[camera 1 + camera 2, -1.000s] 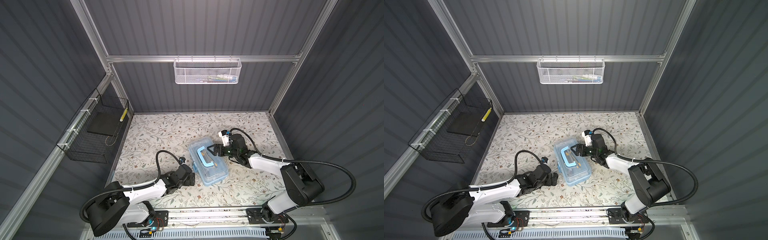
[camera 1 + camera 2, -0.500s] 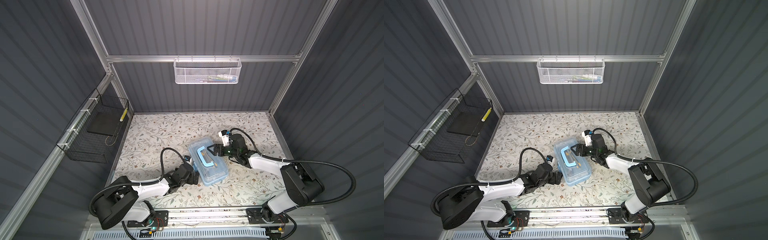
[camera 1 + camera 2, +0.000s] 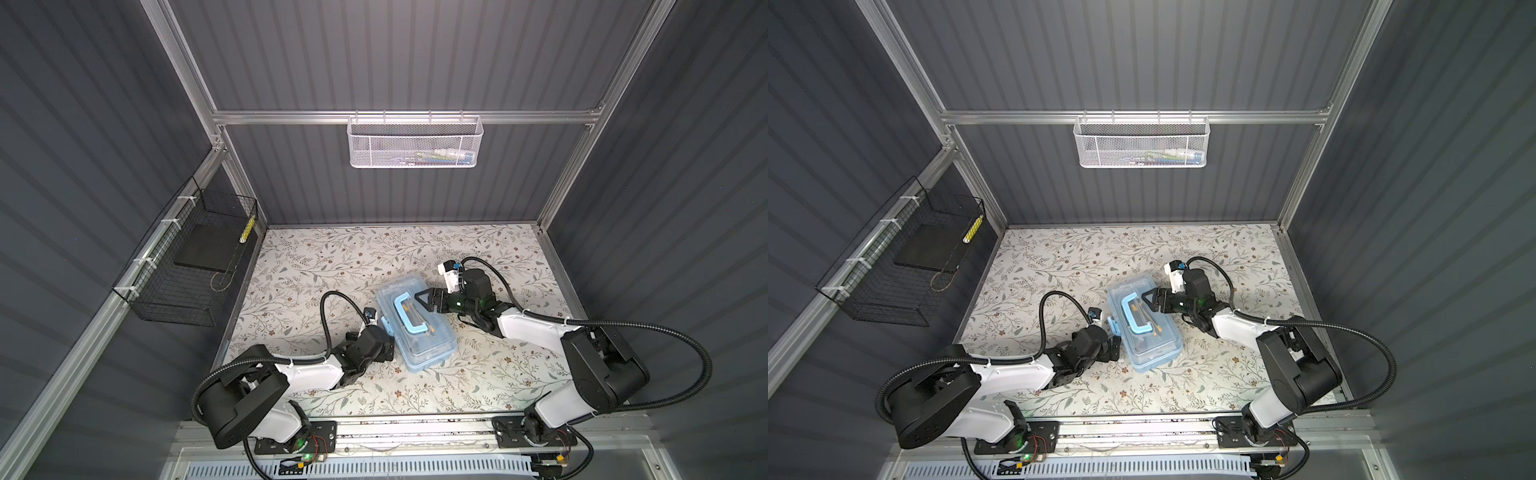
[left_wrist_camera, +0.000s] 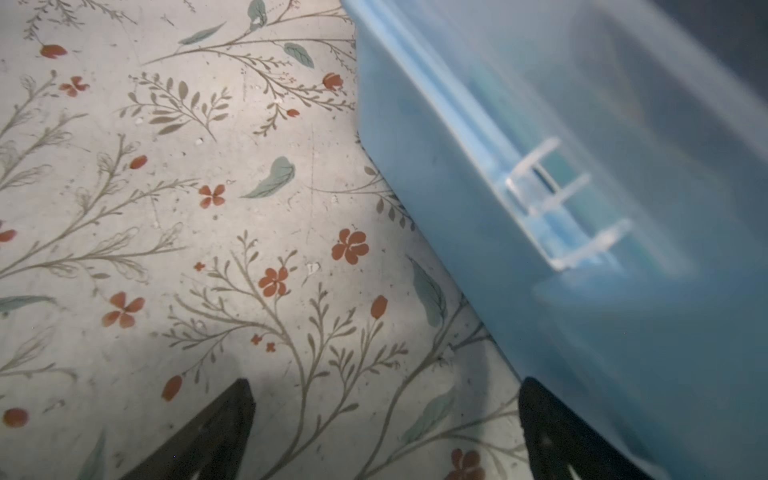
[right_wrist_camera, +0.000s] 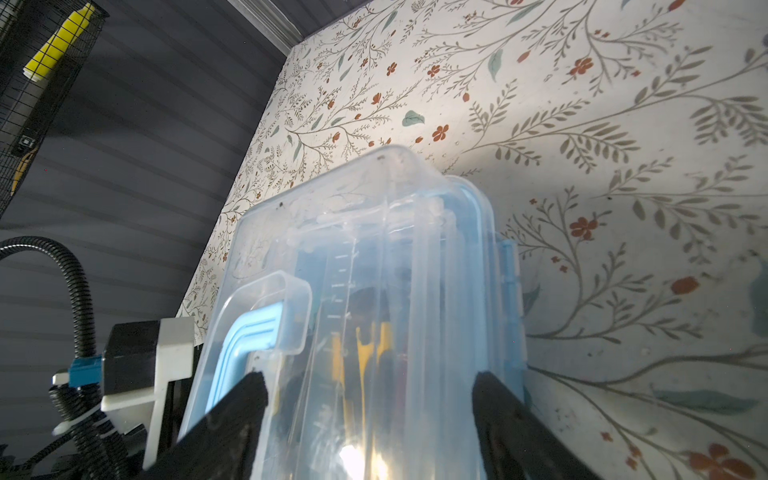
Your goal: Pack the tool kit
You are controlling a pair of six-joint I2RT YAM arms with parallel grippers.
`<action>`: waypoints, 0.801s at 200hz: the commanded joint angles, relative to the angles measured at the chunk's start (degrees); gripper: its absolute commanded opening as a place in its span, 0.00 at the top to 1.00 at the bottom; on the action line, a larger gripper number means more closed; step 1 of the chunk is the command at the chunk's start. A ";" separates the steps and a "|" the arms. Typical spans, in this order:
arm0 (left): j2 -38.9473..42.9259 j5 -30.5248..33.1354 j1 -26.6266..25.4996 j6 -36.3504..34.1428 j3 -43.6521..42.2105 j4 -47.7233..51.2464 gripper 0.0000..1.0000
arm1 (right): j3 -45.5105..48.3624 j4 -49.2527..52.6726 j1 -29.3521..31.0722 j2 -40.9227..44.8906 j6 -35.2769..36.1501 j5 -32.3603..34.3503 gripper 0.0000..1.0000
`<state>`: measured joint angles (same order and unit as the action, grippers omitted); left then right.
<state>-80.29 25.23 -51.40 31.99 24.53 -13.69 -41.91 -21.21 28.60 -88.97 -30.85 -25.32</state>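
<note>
A floral-patterned tabletop (image 3: 332, 257) is carrying the scene. The light-blue tool kit (image 3: 424, 349) is lying directly on it near the middle, sitting at a slant with its clear lid closed and its handle folded flat.

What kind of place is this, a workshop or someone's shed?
Probably a mock-up of a shed or utility corner, built as a robot test cell. Dark ribbed walls on aluminium framing enclose a floral tabletop, with a white mesh basket and black wire basket hung up.

Place: robot test cell
Evidence: grey ribbed panel walls (image 3: 415, 54) on aluminium frame (image 3: 407, 117), above a floral tabletop (image 3: 332, 257).
</note>
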 commanded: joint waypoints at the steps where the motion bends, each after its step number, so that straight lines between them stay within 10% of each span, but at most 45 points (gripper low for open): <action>1: 3.92 3.52 0.49 2.06 -0.69 -0.86 0.00 | 2.46 6.94 0.94 -1.20 -0.75 -2.01 0.19; 64: 10.81 -1.26 0.81 0.95 -3.09 -8.08 0.02 | 2.32 6.00 1.01 -1.83 -1.23 -2.74 0.19; 160: 8.99 -13.55 0.97 7.38 -1.21 -15.05 0.29 | 2.58 6.18 1.02 -1.30 -1.38 -2.54 0.19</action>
<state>-74.39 17.37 -50.02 36.60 20.91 -20.45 -41.65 -21.82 28.49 -88.97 -31.35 -25.52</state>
